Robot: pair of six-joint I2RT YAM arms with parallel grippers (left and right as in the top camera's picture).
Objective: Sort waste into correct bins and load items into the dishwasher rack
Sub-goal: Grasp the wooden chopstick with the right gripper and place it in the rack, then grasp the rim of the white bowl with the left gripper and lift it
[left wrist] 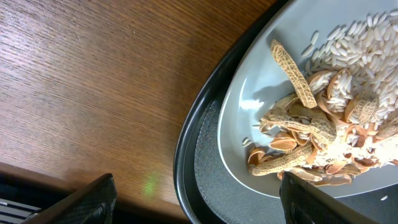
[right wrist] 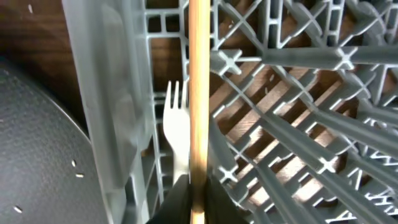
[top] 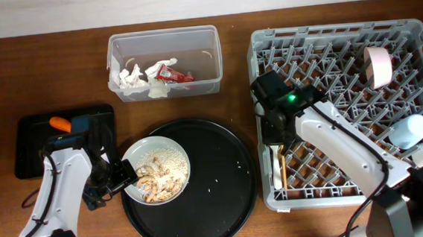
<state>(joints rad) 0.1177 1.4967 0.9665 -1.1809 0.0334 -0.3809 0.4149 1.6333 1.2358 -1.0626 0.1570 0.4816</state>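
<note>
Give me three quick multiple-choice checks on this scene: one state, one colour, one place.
1. The right end effector is: A open and empty; B shut on the chopstick; C shut on the carrot.
2. The wrapper in the clear tub is: A blue; B red; C green.
3. The carrot lies: A in the clear tub; B beside the chopstick; C in the shallow black tray.

Answers: B, the chopstick sits pinched between its fingers; B, it shows red from overhead; C, its orange shows at that tray's top edge.
</note>
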